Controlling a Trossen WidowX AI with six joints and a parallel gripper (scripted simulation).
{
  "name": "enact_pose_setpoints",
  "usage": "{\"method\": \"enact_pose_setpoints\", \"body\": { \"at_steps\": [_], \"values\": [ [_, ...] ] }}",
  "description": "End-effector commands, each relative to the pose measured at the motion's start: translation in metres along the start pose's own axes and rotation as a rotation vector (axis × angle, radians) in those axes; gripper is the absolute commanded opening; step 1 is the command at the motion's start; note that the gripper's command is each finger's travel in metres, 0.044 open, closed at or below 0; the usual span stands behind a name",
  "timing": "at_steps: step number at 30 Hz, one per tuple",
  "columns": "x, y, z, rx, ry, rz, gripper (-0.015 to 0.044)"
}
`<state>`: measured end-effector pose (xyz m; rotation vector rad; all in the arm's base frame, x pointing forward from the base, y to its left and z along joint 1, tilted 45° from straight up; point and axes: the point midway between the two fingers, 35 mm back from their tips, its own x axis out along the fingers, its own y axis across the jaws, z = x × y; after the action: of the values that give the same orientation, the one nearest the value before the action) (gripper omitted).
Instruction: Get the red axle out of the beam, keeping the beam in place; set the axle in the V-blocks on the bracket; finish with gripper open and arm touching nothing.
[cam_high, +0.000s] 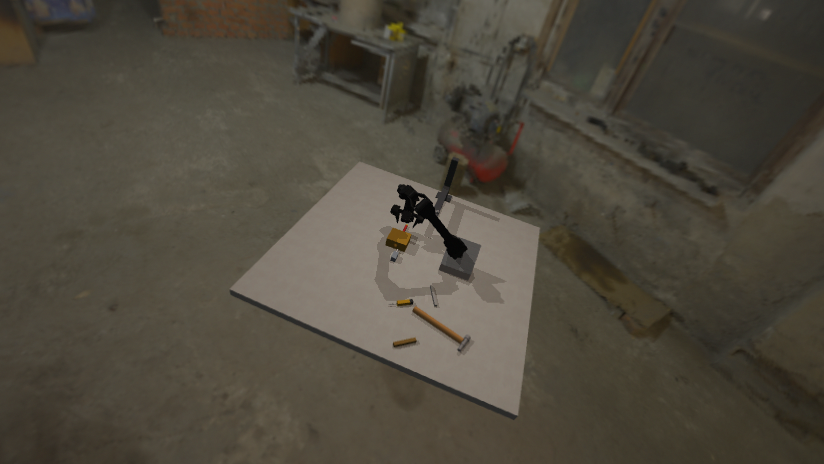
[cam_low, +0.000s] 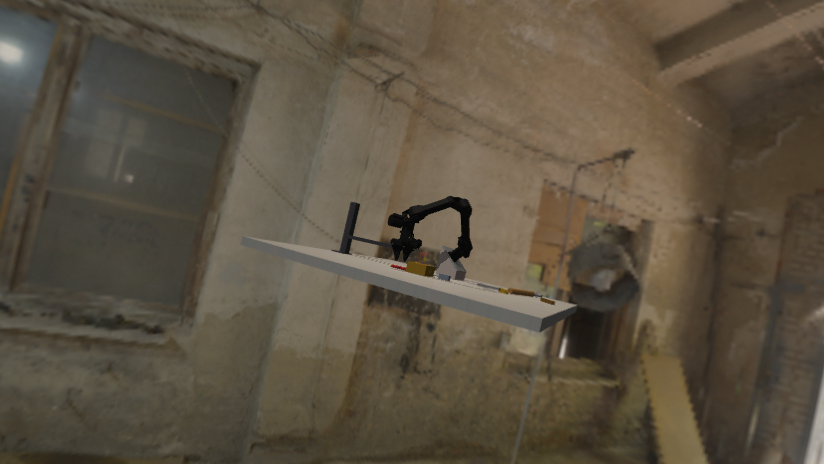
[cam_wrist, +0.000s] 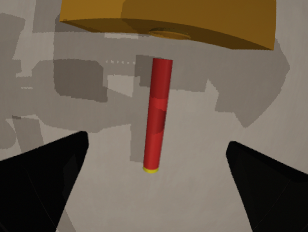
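Lying outside the beam (cam_high: 397, 238) (cam_low: 420, 268) (cam_wrist: 200, 17) is 1 red axle (cam_high: 405, 228) (cam_low: 397, 266) (cam_wrist: 158, 100).

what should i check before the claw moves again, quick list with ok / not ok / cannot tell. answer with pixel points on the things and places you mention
1. red cylindrical axle with yellow end (cam_high: 405, 228) (cam_low: 397, 266) (cam_wrist: 158, 115) out of the orange block-shaped beam (cam_high: 398, 237) (cam_low: 420, 268) (cam_wrist: 200, 12): ok, the wrist view shows a gap between them
2. black two-fingered claw (cam_high: 407, 223) (cam_low: 401, 259) (cam_wrist: 161, 144) open with nothing gripped: ok
3. axle's yellow end seen between the claw's two sides in the wrist view: ok
4. beam exactly in its required place: cannot tell, no reference mark seen
5. V-blocks ready for the axle: cannot tell, not clearly made out
6. axle set in the V-blocks: not ok, it is beside the beam
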<state>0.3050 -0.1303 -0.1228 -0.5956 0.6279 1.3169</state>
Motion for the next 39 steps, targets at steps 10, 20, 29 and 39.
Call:
{"method": "enact_pose_setpoints", "body": {
  "at_steps": [10, 20, 29, 39],
  "values": [
    [0.022, 0.001, 0.000, 0.007, -0.004, -0.003, 0.0440],
    [0.038, 0.002, 0.001, 0.007, -0.006, -0.003, 0.0440],
    [0.038, 0.002, 0.002, 0.000, -0.004, 0.002, 0.0309],
    [0.038, 0.002, 0.002, 0.000, -0.004, 0.002, 0.0046]
  ]
}}
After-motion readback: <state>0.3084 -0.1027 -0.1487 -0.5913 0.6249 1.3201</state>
